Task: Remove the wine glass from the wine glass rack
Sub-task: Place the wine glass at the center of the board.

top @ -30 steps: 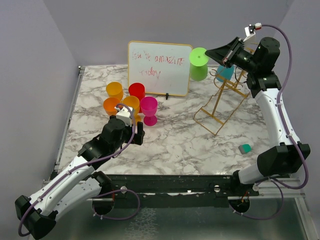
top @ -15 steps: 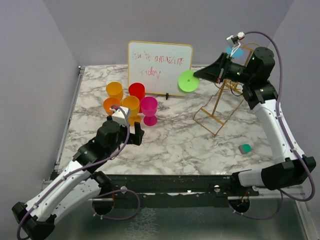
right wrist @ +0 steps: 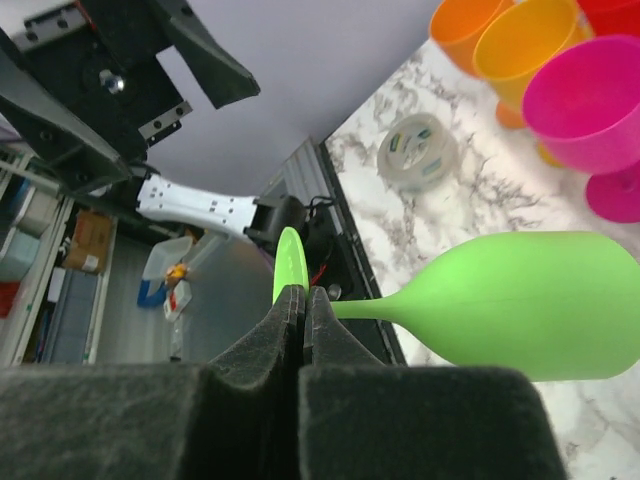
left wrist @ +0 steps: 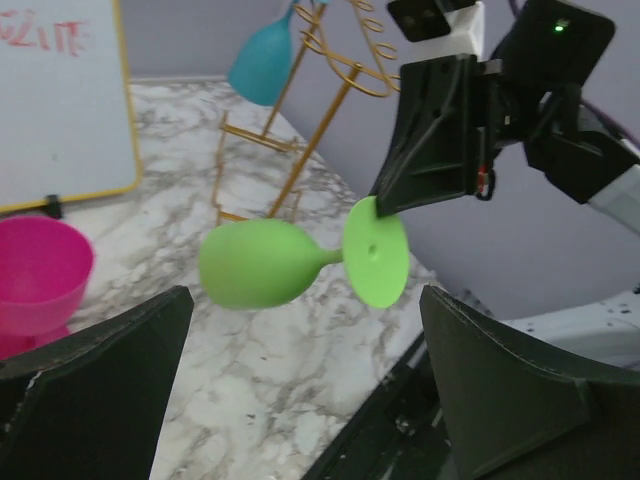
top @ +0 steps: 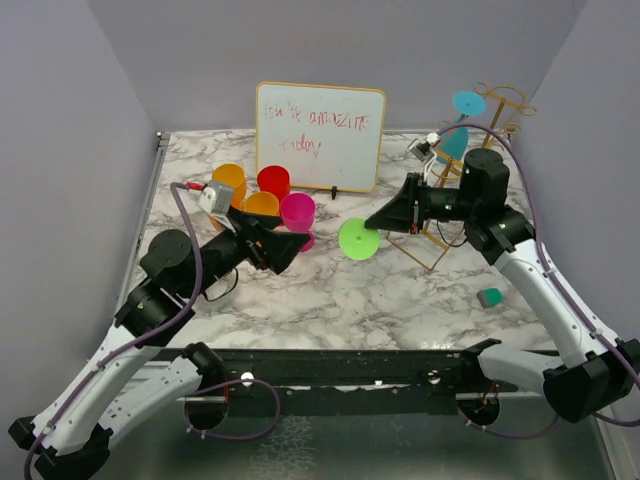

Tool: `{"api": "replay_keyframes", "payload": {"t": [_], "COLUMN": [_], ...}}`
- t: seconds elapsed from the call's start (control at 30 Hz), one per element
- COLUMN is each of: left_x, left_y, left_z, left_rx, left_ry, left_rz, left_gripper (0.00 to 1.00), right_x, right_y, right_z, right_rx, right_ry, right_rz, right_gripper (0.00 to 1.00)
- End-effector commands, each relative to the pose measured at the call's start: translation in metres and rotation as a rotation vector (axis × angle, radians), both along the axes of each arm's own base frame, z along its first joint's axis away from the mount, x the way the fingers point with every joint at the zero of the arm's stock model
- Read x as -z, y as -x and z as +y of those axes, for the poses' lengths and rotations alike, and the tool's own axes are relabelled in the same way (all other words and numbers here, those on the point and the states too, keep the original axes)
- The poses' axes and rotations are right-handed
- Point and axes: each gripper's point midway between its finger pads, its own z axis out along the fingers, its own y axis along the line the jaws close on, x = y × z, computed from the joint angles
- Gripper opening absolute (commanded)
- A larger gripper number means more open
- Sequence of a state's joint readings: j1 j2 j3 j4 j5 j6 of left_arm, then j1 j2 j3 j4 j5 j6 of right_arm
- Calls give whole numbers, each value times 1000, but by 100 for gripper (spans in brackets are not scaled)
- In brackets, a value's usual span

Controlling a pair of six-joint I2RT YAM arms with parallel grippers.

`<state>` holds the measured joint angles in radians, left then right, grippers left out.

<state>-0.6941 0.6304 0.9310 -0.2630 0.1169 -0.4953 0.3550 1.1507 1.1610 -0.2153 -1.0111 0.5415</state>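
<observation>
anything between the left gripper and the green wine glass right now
Nothing visible. Only open air lies between the open left gripper and the green wine glass, which the right gripper holds sideways by its foot.

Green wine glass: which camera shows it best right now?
Left wrist: the whole green wine glass shows side-on, bowl to foot, the right gripper pinching its foot rim. Right wrist crops the bowl; top external shows mainly the foot.
</observation>
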Motion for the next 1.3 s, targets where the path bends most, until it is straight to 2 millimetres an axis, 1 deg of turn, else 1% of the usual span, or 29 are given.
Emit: {"api": "replay_keyframes", "payload": {"t": [0.0,0.03,0.13,0.2,0.3,0.37,0.57,0.7,0.77,0.83,0.9,0.93,0.97,1.0,1.03,1.1,1.2,1.27], "left_x": [6,8,23,32,41,48,56,64,67,67,66,66,66,66,67,66,64,62], "left_y": [17,18,20,21,24,26,35,42,43,43,43,42,42,42,42,42,43,42], "left_z": [-50,-56,-66,-70,-73,-78,-87,-92,-94,-96,-96,-96,-95,-95,-95,-94,-92,-92], "left_rx": [276,309,363,390,418,448,518,574,581,579,575,569,567,566,564,560,555,550], "left_ry": [90,103,89,72,56,43,14,-6,-14,-19,-22,-22,-24,-24,-25,-25,-22,-21], "left_rz": [105,114,154,179,199,221,239,254,260,253,243,239,234,232,231,225,212,204], "left_gripper": [93,92,90,88,85,80,59,47,37,19,5,0,0,0,0,0,0,0], "right_x": [13,17,22,24,25,28,31,30,30,32,36,37,39,40,42,46,55,61], "right_y": [20,23,27,32,37,40,43,45,46,46,47,47,48,50,51,56,65,70], "right_z": [12,14,16,17,19,20,23,24,25,25,25,25,24,24,23,20,17,15], "right_rx": [-26,-26,-25,-32,-44,-51,-58,-64,-69,-71,-68,-66,-67,-66,-67,-75,-88,-96], "right_ry": [26,30,31,23,13,12,5,-9,-15,-12,-6,-2,0,2,4,9,17,21], "right_rz": [-9,-3,7,8,13,19,29,31,32,36,42,44,45,47,47,49,63,73], "right_gripper": [1,1,1,1,1,1,1,1,1,1,1,1,1,4,9,24,41,46]}}
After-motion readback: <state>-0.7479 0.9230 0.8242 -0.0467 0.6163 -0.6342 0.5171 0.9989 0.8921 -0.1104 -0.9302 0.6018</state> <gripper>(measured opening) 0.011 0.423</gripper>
